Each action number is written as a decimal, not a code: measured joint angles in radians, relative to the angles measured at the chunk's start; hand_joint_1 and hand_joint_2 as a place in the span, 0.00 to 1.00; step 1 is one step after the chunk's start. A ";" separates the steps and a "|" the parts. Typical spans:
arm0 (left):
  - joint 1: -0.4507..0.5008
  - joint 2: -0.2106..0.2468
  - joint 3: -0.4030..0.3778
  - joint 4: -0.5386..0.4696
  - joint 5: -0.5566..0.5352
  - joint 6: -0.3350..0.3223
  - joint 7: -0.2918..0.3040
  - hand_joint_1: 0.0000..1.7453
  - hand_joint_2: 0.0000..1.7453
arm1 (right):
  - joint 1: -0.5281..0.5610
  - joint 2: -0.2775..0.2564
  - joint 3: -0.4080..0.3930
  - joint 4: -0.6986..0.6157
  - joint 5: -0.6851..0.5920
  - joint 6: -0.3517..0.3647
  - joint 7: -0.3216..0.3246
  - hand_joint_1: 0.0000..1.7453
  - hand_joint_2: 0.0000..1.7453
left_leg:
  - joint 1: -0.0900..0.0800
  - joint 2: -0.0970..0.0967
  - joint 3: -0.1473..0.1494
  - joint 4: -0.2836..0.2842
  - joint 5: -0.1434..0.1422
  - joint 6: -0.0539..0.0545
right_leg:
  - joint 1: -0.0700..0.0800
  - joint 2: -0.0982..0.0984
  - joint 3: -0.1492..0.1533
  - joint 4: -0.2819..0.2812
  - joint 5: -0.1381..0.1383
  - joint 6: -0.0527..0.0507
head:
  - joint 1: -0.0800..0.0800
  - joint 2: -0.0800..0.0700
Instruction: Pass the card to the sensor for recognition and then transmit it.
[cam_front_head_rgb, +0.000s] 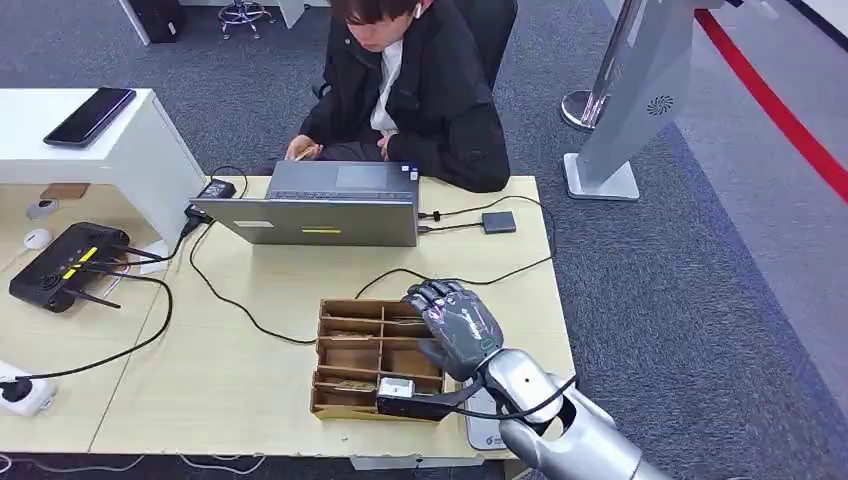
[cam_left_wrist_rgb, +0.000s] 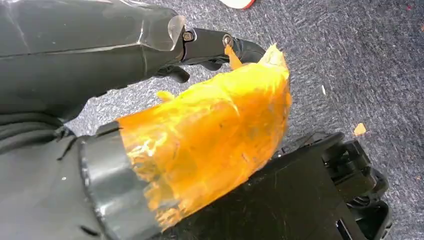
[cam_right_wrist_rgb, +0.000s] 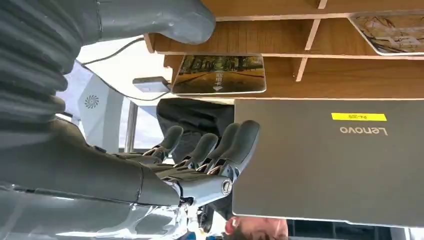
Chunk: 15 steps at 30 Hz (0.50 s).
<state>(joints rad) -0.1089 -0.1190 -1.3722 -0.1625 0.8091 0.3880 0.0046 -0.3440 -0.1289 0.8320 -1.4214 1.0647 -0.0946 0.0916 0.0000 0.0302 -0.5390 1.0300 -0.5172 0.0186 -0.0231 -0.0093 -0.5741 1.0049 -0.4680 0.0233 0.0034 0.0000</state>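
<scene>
Fingers (cam_right_wrist_rgb: 239, 142) of the right hand (cam_front_head_rgb: 455, 325) apart and lightly curled, well clear of the thumb (cam_right_wrist_rgb: 172, 20), with nothing between them; hovering above the far right corner of the divided wooden box (cam_front_head_rgb: 335, 385). Cannot tell how the left hand (cam_left_wrist_rgb: 200, 130) lies, hanging low over the carpet and wrapped in orange tape. Working down from the big things: pale table (cam_front_head_rgb: 250, 400), with a person seated at its far side behind a grey laptop (cam_front_head_rgb: 330, 205); then the box; then a small dark unit (cam_front_head_rgb: 498, 222) wired to the laptop, probably the sensor, though too small to be sure. Smallest, the card (cam_right_wrist_rgb: 219, 74), standing upright in a compartment just below the open hand, not touched as far as the wrist view shows. Judging from this, barely begun: reach made, card not yet gripped. Left to do: close on the card, lift it out, present it to the sensor, then hand it on.
</scene>
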 joint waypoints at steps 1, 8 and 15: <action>0.000 0.000 0.000 0.000 0.000 0.000 0.000 0.00 0.00 | 0.000 0.000 0.000 0.001 0.000 0.000 0.000 0.36 1.00 | 0.000 0.000 0.000 0.000 0.000 0.000 | 0.000 0.000 0.000 0.000 0.000 0.000 | 0.000 0.000; 0.000 0.000 0.000 0.000 0.000 0.000 0.001 0.00 0.00 | 0.000 0.000 0.000 0.004 0.000 0.000 0.000 0.38 1.00 | 0.000 0.000 0.000 0.000 0.000 0.000 | 0.000 0.000 0.000 0.000 0.000 0.000 | 0.000 0.000; 0.000 0.000 -0.001 0.000 0.000 0.001 0.002 0.00 0.00 | 0.000 0.002 0.000 0.008 0.000 0.000 0.000 0.38 1.00 | 0.000 0.000 0.000 0.000 0.000 0.000 | 0.000 0.000 0.000 0.000 0.000 0.000 | 0.000 0.000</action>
<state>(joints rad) -0.1090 -0.1190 -1.3729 -0.1625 0.8091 0.3887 0.0061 -0.3442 -0.1274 0.8320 -1.4137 1.0647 -0.0942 0.0916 0.0000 0.0302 -0.5390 1.0300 -0.5172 0.0186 -0.0231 -0.0093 -0.5741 1.0049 -0.4680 0.0233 0.0034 0.0000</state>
